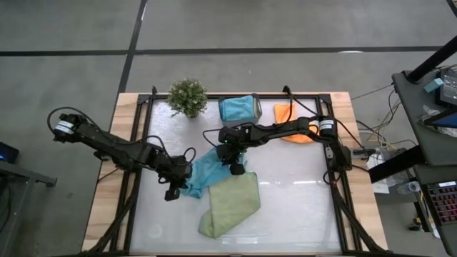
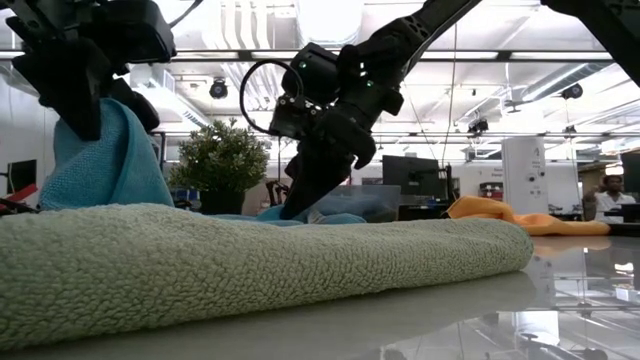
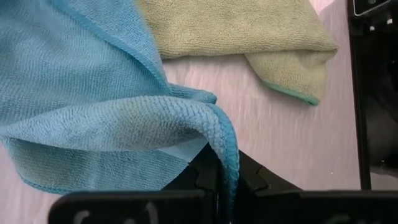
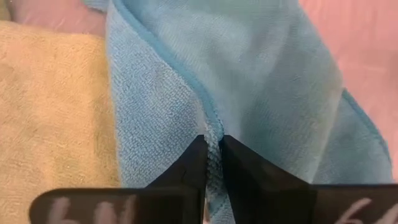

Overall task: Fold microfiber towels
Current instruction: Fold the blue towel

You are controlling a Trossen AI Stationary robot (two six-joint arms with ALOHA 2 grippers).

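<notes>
Two hands (image 1: 173, 191) (image 1: 235, 168) (pinching teal towel (image 1: 207, 171))

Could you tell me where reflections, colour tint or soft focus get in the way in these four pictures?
High view: the glossy table shows pale streaks of glare. Low view: the green towel close to the lens looks soft, and the tabletop mirrors it. Right wrist view: a warm pink tint lies over the table and the blue towel. Left wrist view: evenly lit, weave sharp.

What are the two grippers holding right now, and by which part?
Both hold the same teal-blue towel: the left gripper is shut on its hemmed edge, the right gripper pinches another hemmed edge.
</notes>
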